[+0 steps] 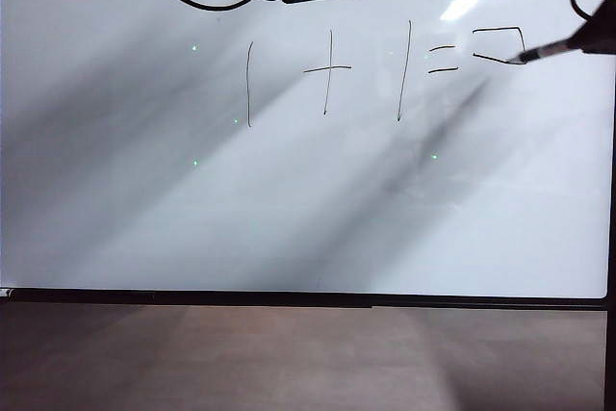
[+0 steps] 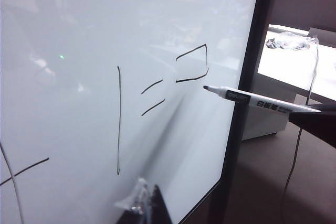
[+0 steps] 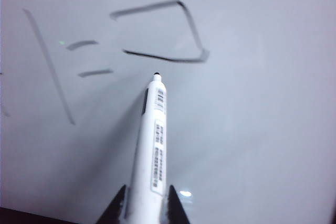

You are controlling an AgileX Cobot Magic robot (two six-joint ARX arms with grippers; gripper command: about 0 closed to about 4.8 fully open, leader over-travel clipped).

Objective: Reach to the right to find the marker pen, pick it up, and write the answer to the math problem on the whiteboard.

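"1 + 1 =" on whiteboard point(image 1: 115, 190)

One whiteboard point(image 1: 289, 218) fills the exterior view. One math problem point(image 1: 346, 69) sits upper centre: two vertical strokes, one cross, two dashes. One unfinished answer point(image 1: 500, 45) lies upper right, beside one marker pen point(image 1: 544, 50) at the right edge.

The board point(image 1: 289, 218) fills most of the frame, with the worktop point(image 1: 289, 363) along the bottom. The sum point(image 1: 346, 69) runs across the upper middle. The answer point(image 1: 499, 45) sits right of it. At the upper right, the right tool point(image 3: 146, 203) holds the pen point(image 1: 544, 50), its tip at the answer's lower stroke. The left tool point(image 2: 144, 203) is at the top centre.
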